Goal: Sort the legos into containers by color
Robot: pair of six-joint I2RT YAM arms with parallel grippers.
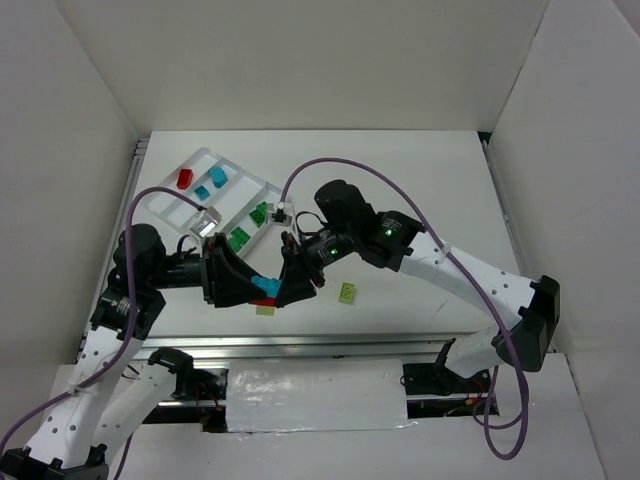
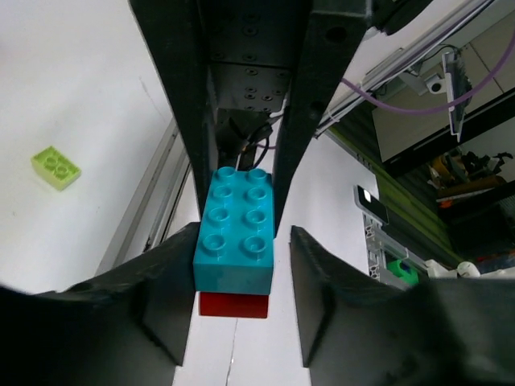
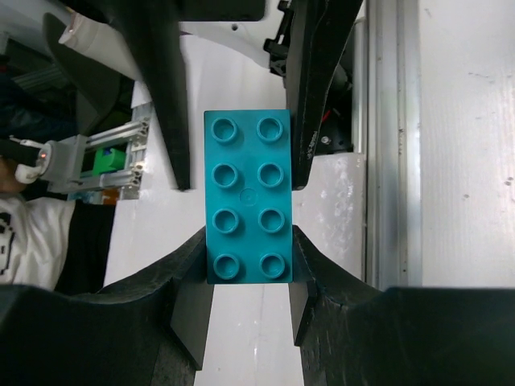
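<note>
A teal brick [image 1: 266, 286] sits stacked on a red brick [image 1: 261, 301] near the table's front, between both grippers. My right gripper [image 1: 289, 287] is shut on the teal brick [image 3: 248, 197], with both pads against its long sides. My left gripper [image 1: 246, 286] is open around the same stack from the other end. In the left wrist view its left finger [image 2: 173, 297] touches the teal brick [image 2: 236, 237], there is a gap at its other finger, and the red brick [image 2: 233, 305] shows beneath. The white tray [image 1: 165, 200] lies at the back left.
The tray holds a red brick [image 1: 184, 178], two teal bricks [image 1: 218, 176] and green bricks [image 1: 260, 212] in separate compartments. A lime brick [image 1: 347, 292] lies right of the grippers and also shows in the left wrist view [image 2: 55, 167]. A pale yellow brick [image 1: 265, 310] lies just in front of the stack.
</note>
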